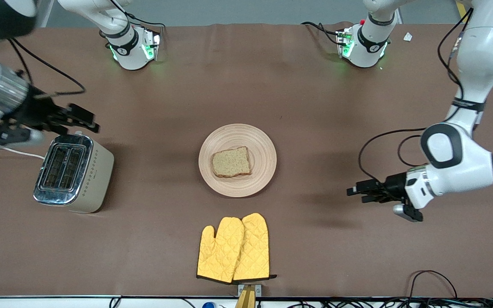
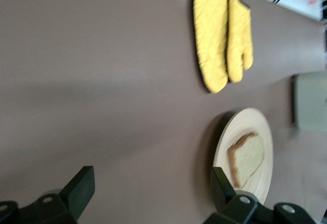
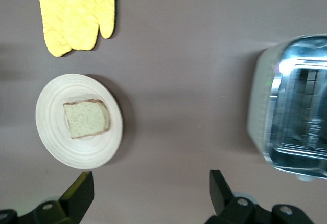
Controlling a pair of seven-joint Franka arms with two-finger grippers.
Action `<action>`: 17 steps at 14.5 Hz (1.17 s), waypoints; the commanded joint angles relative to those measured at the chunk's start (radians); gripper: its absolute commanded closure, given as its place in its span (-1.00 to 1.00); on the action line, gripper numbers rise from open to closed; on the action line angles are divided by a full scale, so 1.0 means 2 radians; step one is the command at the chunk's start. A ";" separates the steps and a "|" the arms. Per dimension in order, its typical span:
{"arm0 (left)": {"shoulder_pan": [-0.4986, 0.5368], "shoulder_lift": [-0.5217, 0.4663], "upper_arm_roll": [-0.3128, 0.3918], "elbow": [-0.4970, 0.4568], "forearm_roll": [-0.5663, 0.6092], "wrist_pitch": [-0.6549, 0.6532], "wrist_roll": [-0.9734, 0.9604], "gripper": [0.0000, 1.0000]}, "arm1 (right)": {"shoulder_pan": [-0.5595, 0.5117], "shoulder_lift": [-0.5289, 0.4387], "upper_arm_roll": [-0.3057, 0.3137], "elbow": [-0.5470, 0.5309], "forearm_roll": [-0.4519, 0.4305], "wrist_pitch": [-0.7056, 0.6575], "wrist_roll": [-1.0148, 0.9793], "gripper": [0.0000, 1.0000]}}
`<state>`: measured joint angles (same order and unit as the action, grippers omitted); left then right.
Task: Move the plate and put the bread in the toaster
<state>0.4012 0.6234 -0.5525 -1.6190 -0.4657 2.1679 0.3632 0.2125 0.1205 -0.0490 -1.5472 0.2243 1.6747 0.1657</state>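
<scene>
brown table (image 1: 298, 94) | plate (image 1: 260, 141) | toaster (image 1: 75, 175) | yellow mitts (image 1: 234, 248)

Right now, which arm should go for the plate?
Left, probably. Its open pincer hangs low beside the plate, which holds the bread. The right pincer, also open, is over the toaster.

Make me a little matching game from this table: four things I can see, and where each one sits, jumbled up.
Things:
1. bread
2. toaster
3. oven mitts
4. left claw

Places:
A. nearest the front camera, at the table's edge
B. on the plate
C. open, above bare table toward the left arm's end
D. toward the right arm's end, below the open right claw

Pairs: 1-B, 2-D, 3-A, 4-C
</scene>
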 commanded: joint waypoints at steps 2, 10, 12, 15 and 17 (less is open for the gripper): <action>0.000 -0.019 0.002 0.081 0.120 -0.113 -0.090 -1.00 | 0.081 0.059 -0.004 0.001 0.008 0.057 0.088 -1.00; -0.018 -0.130 -0.002 0.085 0.242 -0.199 -0.180 -1.00 | 0.168 0.198 -0.004 -0.004 0.008 0.182 0.139 -1.00; -0.042 -0.164 0.010 0.079 0.252 -0.223 -0.213 -1.00 | 0.186 0.226 -0.004 -0.009 0.008 0.207 0.165 -0.97; -0.109 -0.212 0.090 0.071 0.251 -0.262 -0.221 -1.00 | 0.195 0.241 -0.004 -0.036 0.008 0.252 0.170 -0.74; -0.176 -0.252 0.170 0.050 0.251 -0.277 -0.223 -1.00 | 0.202 0.253 -0.004 -0.042 0.008 0.266 0.174 -0.56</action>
<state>0.1568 0.2232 -0.3490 -1.4451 0.0209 1.6366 -0.0730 0.5975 0.6301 -0.0473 -1.5998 0.2275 2.1788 0.4944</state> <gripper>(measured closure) 0.000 0.150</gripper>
